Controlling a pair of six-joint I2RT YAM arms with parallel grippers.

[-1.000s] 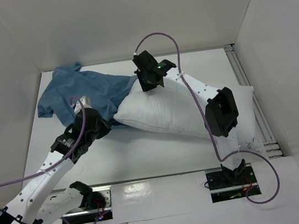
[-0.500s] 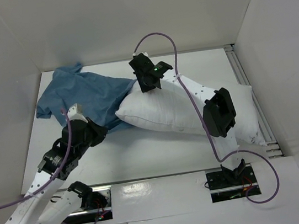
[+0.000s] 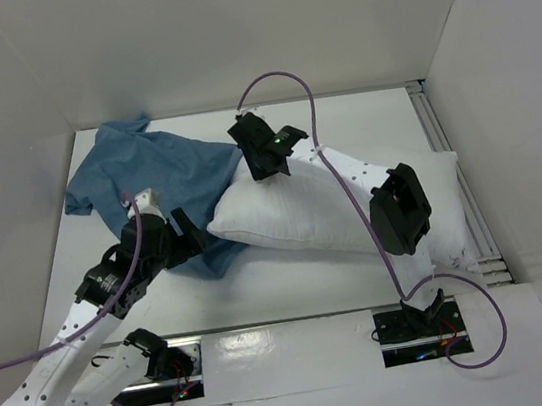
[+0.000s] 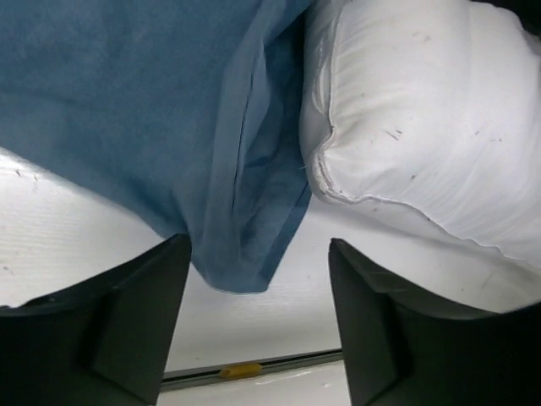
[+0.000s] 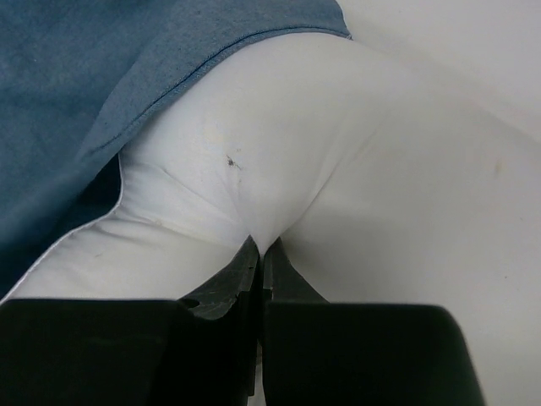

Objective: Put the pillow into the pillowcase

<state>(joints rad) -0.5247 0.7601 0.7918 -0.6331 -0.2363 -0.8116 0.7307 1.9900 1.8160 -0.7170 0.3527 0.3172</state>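
The pillow (image 3: 332,204) is lying slantwise from the bench's middle toward its near right corner, its far end touching the pillowcase (image 3: 145,165), which is spreading toward the far left corner. The right gripper (image 5: 260,254) is pinching a fold of the pillow's far end, its fingers pressed together. The left gripper (image 4: 258,254) is hovering with its fingers spread, with the pillowcase's near hem lying between them, just beside the pillow's corner.
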